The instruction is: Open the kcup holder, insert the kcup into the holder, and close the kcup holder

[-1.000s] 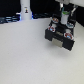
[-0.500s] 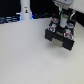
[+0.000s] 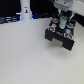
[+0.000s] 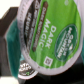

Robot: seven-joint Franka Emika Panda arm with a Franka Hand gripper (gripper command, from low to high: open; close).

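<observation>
While the claw [image 3: 63, 19] grasps the kcup [image 4: 44, 36], the kcup holder's [image 3: 62, 34] open drawer lies directly beneath it.

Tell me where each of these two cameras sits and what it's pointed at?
Exterior view: off the arm, above the white table, looking down at the black kcup holder and a white bottle-like object; the robot's white gripper shows above the holder.
Wrist view: on the wrist, extremely close to the kcup, its green lid filling the picture; the gripper's teal finger pad shows at the left.
Shared: the kcup, seen small under the gripper.
</observation>
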